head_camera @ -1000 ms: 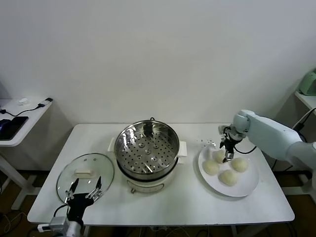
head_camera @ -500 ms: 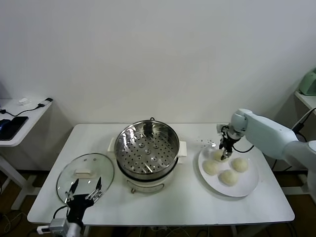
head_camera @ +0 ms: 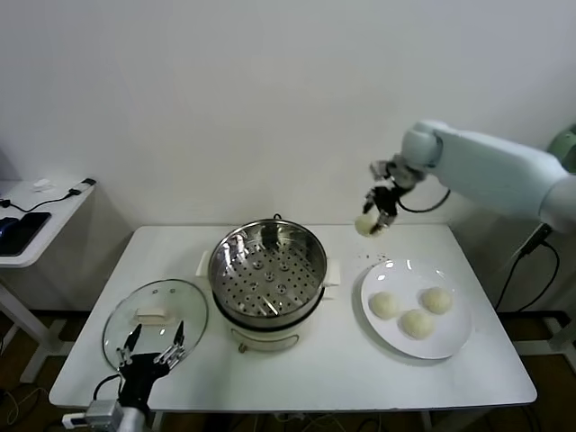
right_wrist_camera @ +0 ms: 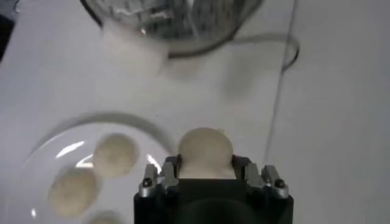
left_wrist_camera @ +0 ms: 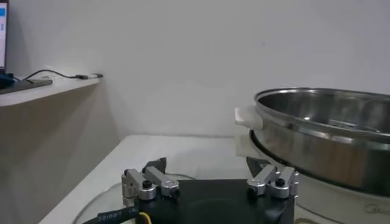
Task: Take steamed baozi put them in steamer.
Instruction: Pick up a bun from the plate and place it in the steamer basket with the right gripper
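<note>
My right gripper [head_camera: 373,224] is up in the air, above the table [head_camera: 306,369] between the steamer [head_camera: 268,274] and the plate [head_camera: 447,340], clamped on one steamed baozi [head_camera: 364,224]. In the right wrist view the bun [right_wrist_camera: 205,152] sits between my two metal jaws: smooth, matte, cream-white, dome-shaped, pinched on both sides.

Three more baozi lie on the round glossy white plate: one at its left [head_camera: 385,305], one at its front [head_camera: 417,323], one toward the right [head_camera: 436,300]. All round, smooth, dough-coloured, close to each other but not clearly touching. The wrist view shows the plate's rim [right_wrist_camera: 46,141] with bright reflections on it.

The steamer is a round shiny stainless-steel pot, its perforated tray [head_camera: 266,281] dotted with holes, no bun in it. It rests on a cream-white base with a blocky side handle [head_camera: 332,271]. From the left wrist view the steel wall [left_wrist_camera: 317,137] looks brushed and curved, with a rolled rim.

My left gripper [head_camera: 154,350] is parked well above the table at the near left edge of the table, jaws spread apart, holding nothing, high over the round glass lid [head_camera: 155,320], which lies flat, clear, with a white knob [head_camera: 151,315].

Table top is plain white, matte, rectangular.
</note>
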You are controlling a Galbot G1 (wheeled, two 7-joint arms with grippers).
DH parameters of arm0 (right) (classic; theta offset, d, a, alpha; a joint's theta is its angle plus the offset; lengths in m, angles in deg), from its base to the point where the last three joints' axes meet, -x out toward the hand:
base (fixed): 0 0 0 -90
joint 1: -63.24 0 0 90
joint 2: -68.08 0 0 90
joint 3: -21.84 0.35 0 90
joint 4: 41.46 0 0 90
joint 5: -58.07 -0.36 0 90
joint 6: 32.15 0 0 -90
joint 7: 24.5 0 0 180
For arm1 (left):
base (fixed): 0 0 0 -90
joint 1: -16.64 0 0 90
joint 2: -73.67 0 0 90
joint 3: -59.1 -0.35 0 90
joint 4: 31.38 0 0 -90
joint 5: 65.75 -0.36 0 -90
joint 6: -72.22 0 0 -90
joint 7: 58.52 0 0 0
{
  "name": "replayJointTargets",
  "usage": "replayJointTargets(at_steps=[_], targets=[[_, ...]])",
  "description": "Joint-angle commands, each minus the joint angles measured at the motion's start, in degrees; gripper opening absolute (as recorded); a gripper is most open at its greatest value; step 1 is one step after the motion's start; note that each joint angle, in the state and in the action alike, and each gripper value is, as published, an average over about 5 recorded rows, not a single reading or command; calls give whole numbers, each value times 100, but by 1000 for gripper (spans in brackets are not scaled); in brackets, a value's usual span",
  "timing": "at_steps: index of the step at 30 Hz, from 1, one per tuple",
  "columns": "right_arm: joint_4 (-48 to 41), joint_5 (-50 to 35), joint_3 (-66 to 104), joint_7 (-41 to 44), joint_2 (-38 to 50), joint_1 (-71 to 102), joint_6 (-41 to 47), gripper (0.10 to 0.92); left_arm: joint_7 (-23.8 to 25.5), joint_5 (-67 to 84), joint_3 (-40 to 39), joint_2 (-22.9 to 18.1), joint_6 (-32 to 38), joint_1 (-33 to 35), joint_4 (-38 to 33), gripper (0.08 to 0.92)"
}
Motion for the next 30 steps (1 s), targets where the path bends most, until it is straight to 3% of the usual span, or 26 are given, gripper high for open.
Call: replayJointTargets(at_steps=[1,7,14,26,30], targets=[[1282,-336,-433,29,-942,-1336,-1069,585,-9,-61,-73,-73,-86,16,-97,823],[1085,1045,-413,-98,-1548,-489,-2614,585,-43,-96,-88,-124,-87,55,-118,823],[-570,3303,287,-395,-1891,951,-4023,585,-92,-105,-55,-129,-55,121,-104,823],[-1708,4871,1017,-1301,-2231,2143,-4109,585,-140,-119,-72,-140,-27,113,-38,823],[-2087,4987,1149,-1407,-2354,2279,-4137,585,-146,-118,-82,-133,-12,95,-13,823]])
